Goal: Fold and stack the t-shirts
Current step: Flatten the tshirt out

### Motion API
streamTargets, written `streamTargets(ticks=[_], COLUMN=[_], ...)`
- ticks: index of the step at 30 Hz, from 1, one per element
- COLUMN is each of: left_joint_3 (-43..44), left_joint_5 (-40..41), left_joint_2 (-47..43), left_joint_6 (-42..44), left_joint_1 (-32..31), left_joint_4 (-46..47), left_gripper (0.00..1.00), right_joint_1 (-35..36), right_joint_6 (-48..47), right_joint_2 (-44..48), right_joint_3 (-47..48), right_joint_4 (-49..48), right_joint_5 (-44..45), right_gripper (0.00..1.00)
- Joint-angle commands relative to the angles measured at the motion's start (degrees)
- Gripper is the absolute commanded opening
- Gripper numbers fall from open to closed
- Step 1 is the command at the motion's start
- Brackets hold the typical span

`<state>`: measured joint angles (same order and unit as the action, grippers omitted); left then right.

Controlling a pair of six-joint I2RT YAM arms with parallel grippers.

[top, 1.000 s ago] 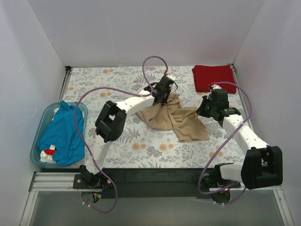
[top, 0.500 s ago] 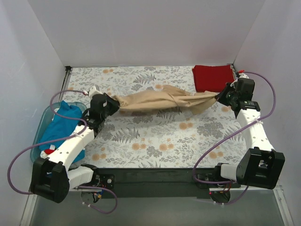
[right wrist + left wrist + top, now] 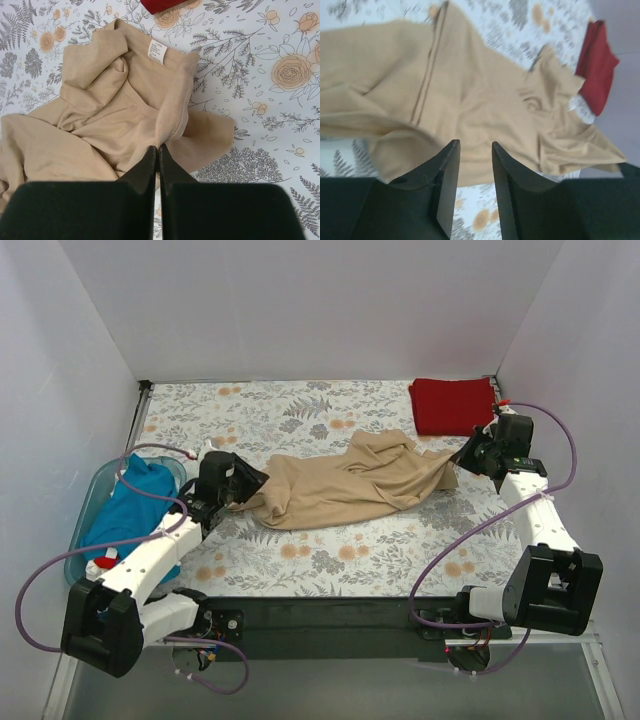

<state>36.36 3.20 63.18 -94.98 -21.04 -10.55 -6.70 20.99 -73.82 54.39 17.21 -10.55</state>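
Tan shirt (image 3: 340,485): lies slack and rumpled across the middle of the table (image 3: 330,565), between the two claws.
Long axis: runs roughly 9 to 3 o'clock in the overhead view, with the right end a little toward 2.
Left claw (image 3: 244,497): sits at the shirt's 9 o'clock end with its fingers apart. Cloth and bare table show through the gap, so it does not appear to be gripping.
Right claw (image 3: 463,458): sits at the 3 o'clock end with its fingers together, clamped on a fold of the tan shirt.
Key relation: the bulk of the shirt lies toward 3 o'clock from the left claw and toward 9 o'clock from the right. Each arm is nearest its own end, so spreading the shirt flat likely needs the left claw to take its end.
Right wrist view: the pinch is on the neck edge, near the white label (image 3: 157,51). Overhead this is hard to see.
Left wrist view only: shows the gap between the fingers and a stitched seam.
Overhead: the red shirt (image 3: 455,405) is folded at 1 o'clock, and the teal shirt (image 3: 135,515) is heaped in the tub (image 3: 76,545) at 9 o'clock.
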Motion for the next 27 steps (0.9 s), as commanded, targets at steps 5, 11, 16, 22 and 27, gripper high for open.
streamTargets(ticks=[5,11,16,22,27], left_joint_3=[13.9,22.25,32.95,45.72,49.77], left_joint_5=[10.67,11.83,11.39,12.27,12.79], left_joint_2=[4.32,17.74,35.21,47.64,52.39], left_joint_6=[2.69,8.14,16.57,20.88,21.15], left_joint_1=[-1.54,-1.55,-1.46,-1.29,-1.2], left_joint_4=[-13.0,-14.59,-12.22,-15.55,-16.7], left_gripper=[0.23,0.42,0.51,0.52,0.47], right_joint_1=[-0.24,-0.16,-0.16,-0.16,-0.16], right_joint_6=[0.19,0.71,0.45,0.45,0.36], right_joint_2=[1.13,0.26,0.08,-0.36,-0.53], right_joint_3=[-0.69,-0.51,-0.6,-0.86,-0.87], right_joint_4=[-1.57,-2.18,-2.27,-2.45,-2.54], right_joint_5=[-0.62,-2.46,-2.9,-3.6,-3.87], right_gripper=[0.01,0.01,0.01,0.01,0.01])
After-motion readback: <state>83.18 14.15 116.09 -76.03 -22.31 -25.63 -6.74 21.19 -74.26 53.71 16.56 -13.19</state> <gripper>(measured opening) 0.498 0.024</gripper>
